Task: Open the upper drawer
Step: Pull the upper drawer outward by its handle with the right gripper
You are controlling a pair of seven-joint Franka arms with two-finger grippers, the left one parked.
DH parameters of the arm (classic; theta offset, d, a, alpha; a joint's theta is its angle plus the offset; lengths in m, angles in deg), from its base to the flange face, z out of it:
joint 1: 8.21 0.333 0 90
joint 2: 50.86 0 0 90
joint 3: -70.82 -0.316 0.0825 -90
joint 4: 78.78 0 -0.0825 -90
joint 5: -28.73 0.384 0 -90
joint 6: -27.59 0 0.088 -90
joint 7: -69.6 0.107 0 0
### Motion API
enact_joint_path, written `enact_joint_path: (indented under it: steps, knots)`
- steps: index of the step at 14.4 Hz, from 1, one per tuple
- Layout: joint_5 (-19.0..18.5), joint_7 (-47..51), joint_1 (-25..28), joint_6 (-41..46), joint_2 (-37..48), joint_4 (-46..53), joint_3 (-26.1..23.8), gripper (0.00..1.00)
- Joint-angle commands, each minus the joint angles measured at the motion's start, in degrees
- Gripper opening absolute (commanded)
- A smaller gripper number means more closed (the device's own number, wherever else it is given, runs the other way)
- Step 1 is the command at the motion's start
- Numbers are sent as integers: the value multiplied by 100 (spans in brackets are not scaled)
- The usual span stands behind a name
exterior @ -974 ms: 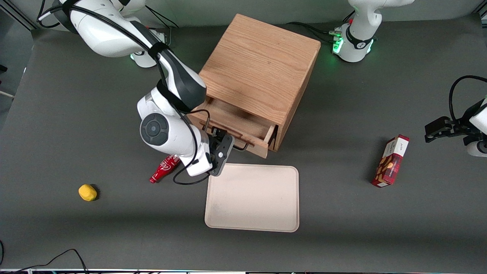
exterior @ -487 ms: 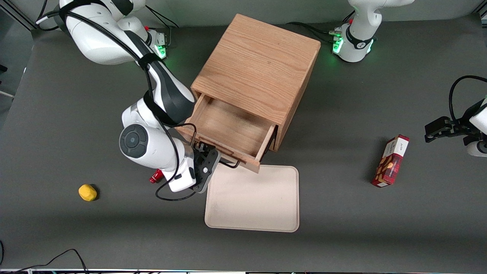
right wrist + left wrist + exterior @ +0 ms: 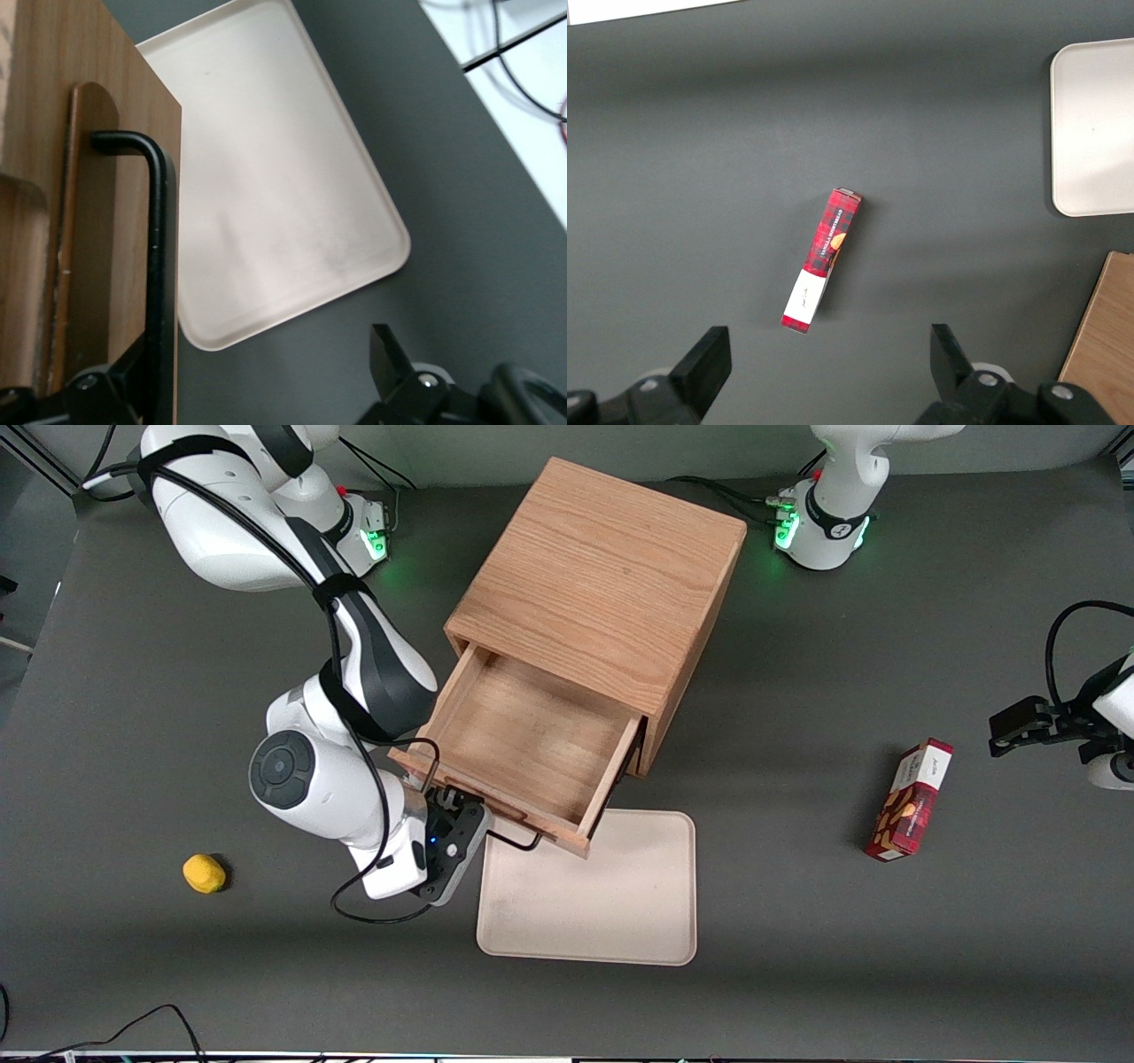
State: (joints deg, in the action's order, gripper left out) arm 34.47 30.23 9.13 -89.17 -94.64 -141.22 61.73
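The upper drawer (image 3: 523,735) of the oak cabinet (image 3: 602,576) stands pulled far out, its bare wooden tray body showing. Its black wire handle (image 3: 514,840) juts over the edge of the tray. My right gripper (image 3: 461,831) is at the handle's end toward the working arm. In the right wrist view the gripper (image 3: 257,376) is open wide. The handle (image 3: 158,266) runs along the drawer front (image 3: 53,133) just inside one finger (image 3: 124,376), with the other finger (image 3: 387,354) far off it. The lower drawer is hidden under the upper one.
A cream tray (image 3: 589,895) lies on the table just nearer the front camera than the drawer, partly under its front; it also shows in the right wrist view (image 3: 266,177). A yellow lump (image 3: 204,872) lies toward the working arm's end. A red box (image 3: 910,800) lies toward the parked arm's end.
The drawer has slid much farther out toward the front camera, and my gripper has moved with its handle. The red bottle seen earlier is now hidden under my arm.
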Motion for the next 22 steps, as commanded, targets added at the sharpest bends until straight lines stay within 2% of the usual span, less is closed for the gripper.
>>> enact_joint_path:
  steps: [1, 6, 10, 14, 16, 19, 22]
  knots:
    - [-46, -26, 33, -154, -158, 346, 92, 100]
    - [-3, -9, -108, -198, -123, 364, 74, 100]
    - [85, 377, -152, 20, 123, 355, 48, 100]
    - [717, 922, -336, 574, 579, 294, 4, 100]
    - [762, 1508, -485, 846, 939, 84, 21, 100]
    - [526, 2922, -565, 1085, 1983, -906, 83, 100]
    - [-465, 4512, -609, 1120, 3178, -2224, 74, 100]
